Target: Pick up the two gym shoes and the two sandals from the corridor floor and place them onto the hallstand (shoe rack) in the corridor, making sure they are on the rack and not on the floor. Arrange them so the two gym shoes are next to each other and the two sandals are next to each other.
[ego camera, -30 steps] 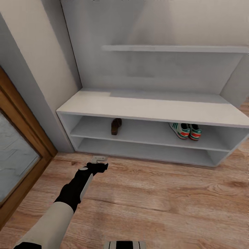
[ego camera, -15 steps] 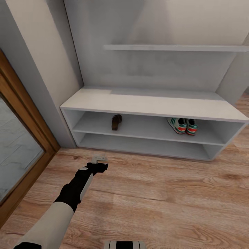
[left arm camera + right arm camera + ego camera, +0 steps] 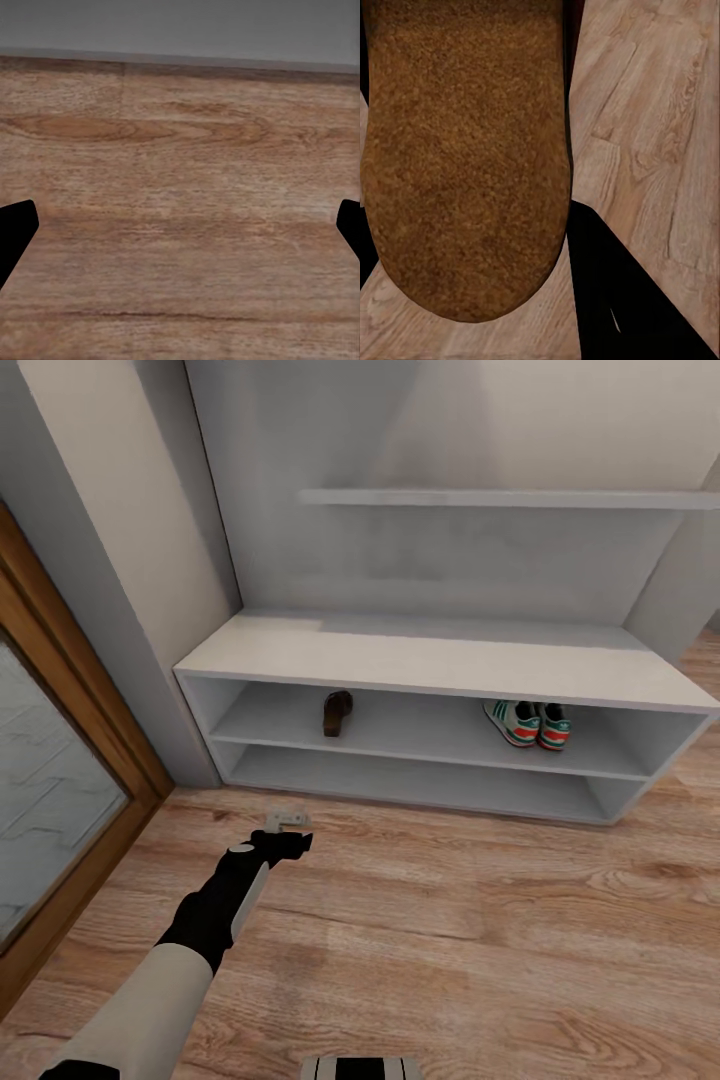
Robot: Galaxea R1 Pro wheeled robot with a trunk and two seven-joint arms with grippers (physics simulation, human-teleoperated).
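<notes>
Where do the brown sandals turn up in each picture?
Head view: one sandal on the hallstand's upper tier, left part.
Right wrist view: brown sandal sole close up, over the floor.
Left wrist view: bare floor ahead.
Shared landmark: the wood-plank floor.

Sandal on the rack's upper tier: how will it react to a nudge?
The sandal seems to rest flat on its sole, so a nudge would probably slide it a little. It looks small and thin, so likely light. The other sandal, in the right wrist view, shows a matte, grainy sole, so probably grippy, not slippery.
</notes>
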